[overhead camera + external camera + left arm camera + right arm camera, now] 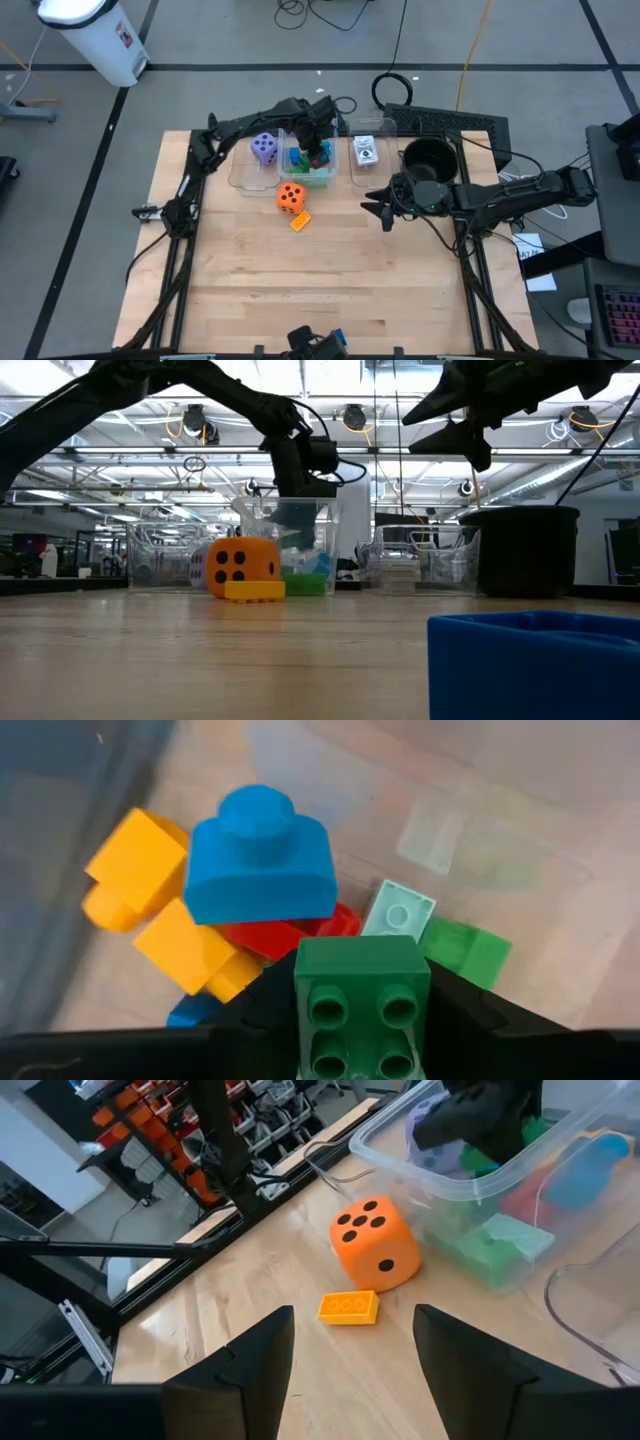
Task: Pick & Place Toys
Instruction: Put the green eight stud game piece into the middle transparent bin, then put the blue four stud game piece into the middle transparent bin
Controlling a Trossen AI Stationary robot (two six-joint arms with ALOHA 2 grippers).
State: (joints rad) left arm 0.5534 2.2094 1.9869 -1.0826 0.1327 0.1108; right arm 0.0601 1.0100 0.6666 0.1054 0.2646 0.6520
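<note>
Yellow plastic, a flat studded block (pixel 349 1307), lies loose on the counter (pixel 330 290) toward the far edge, just in front of the orange die (pixel 376 1243), which sits just in front of the clear tub (pixel 560 1200). From the right hand (pixel 352 1370) it lies straight ahead, showing between the two fingers in the wrist view, with its long axis running across the line of approach, at a clear slant to the counter's far edge. That hand hangs above the counter to the block's right with jaws apart and nothing between them (a fair gap, wider than the block's short side as it appears). I judge it the nearer arm for this piece: it would need to travel left and down, and since the die stands so close behind, a grip across the block's short sides risks nudging the die.

The left hand (pixel 316 150) is over the middle tub near the far edge, grasping a green block (pixel 362 1005) between its fingers, studs facing the wrist camera. Below it inside the tub lie a blue block (pixel 260 860), yellow, red, pale teal and another green piece. A purple die (pixel 264 148) sits in the tub section to the left, and a white card (pixel 366 151) in the one to the right.
</note>
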